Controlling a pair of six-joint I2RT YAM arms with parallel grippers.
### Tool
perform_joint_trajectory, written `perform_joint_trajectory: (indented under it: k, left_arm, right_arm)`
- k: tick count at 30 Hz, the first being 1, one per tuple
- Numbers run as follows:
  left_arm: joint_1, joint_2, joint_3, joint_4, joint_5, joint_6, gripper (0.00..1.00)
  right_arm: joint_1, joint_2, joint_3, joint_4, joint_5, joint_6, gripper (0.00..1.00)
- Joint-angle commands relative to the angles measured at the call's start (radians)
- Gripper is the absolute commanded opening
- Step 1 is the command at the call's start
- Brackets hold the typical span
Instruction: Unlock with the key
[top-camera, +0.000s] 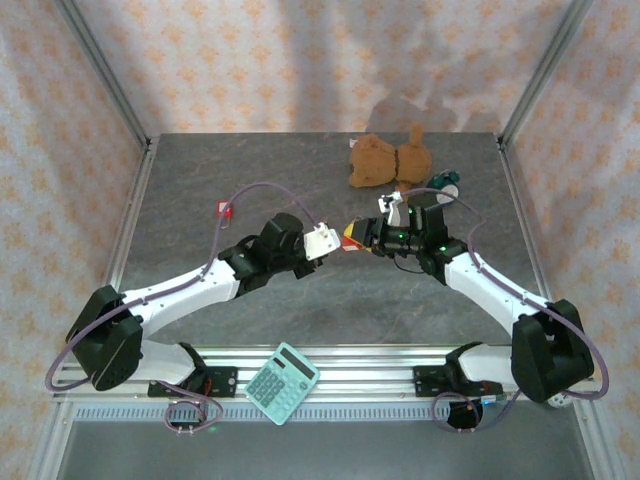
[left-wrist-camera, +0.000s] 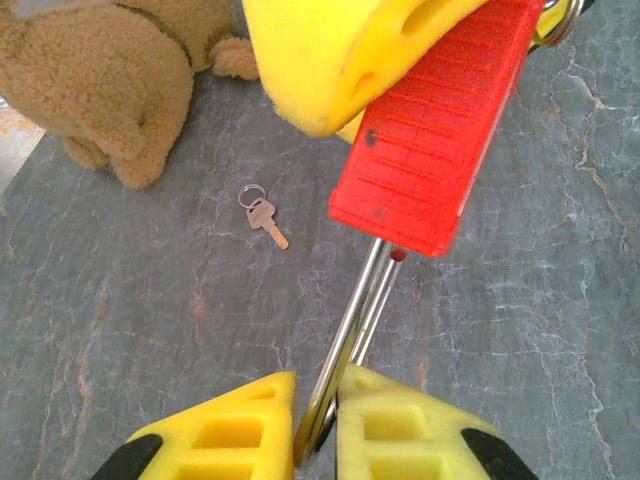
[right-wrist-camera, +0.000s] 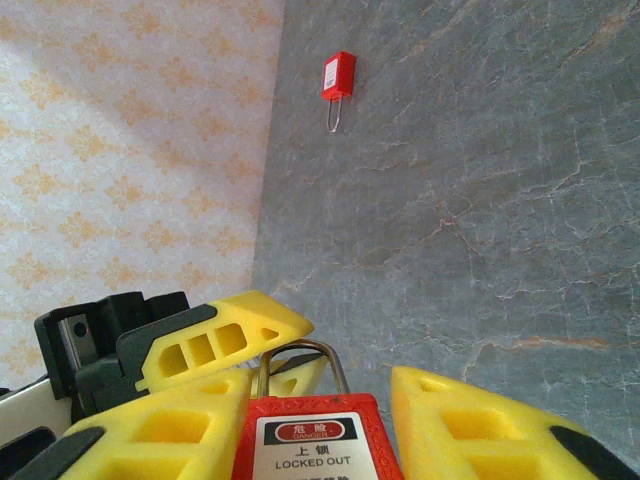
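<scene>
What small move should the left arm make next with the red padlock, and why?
Probably a gentle pull of the shackle away from the padlock body, to test whether it releases: the left gripper has its jaws pinched on it, the right gripper grips the body, and a key lies loose on the table.

Mid-tabletop (top-camera: 200, 160), the padlock (left-wrist-camera: 430, 150) sits between left tool (left-wrist-camera: 315, 420) and right tool (right-wrist-camera: 325, 385). A stuffed toy (top-camera: 385, 160) lies behind, a key (left-wrist-camera: 265, 220) near it, a second padlock (top-camera: 224, 209) to the left, a calculator (top-camera: 282, 383) at the near edge.
</scene>
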Motion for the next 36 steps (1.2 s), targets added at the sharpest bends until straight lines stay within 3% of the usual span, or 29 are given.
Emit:
perform_joint_trajectory:
  k: [1,13,21,25,26,28,30,36]
  left_arm:
    - [0.011,-0.027,-0.008,0.018,0.008,-0.002,0.12]
    - [0.027,-0.064,-0.022,-0.011,-0.026,0.013,0.09]
    - [0.028,-0.087,-0.015,-0.054,-0.063,0.028,0.14]
    - [0.027,-0.102,-0.017,-0.059,-0.106,0.024,0.27]
    - [0.027,-0.106,-0.014,-0.064,-0.116,0.029,0.34]
    - [0.009,-0.112,0.019,-0.101,-0.147,0.027,0.58]
    - [-0.016,-0.117,0.052,-0.124,-0.163,0.009,0.70]
    - [-0.100,-0.089,0.064,-0.042,-0.138,0.029,0.79]
  right_arm:
    - [0.004,-0.032,-0.010,0.000,-0.004,-0.012,0.31]
    - [-0.002,-0.041,-0.010,-0.023,0.005,-0.027,0.31]
    - [-0.003,-0.052,-0.011,-0.031,0.003,-0.034,0.31]
    - [-0.004,-0.053,-0.010,-0.030,0.006,-0.034,0.31]
    - [-0.003,-0.054,-0.009,-0.030,0.008,-0.036,0.31]
    - [-0.003,-0.051,-0.004,-0.035,0.009,-0.039,0.31]
    - [-0.003,-0.045,-0.001,-0.033,0.008,-0.040,0.31]
    - [0.021,-0.021,0.018,-0.019,0.002,-0.035,0.31]
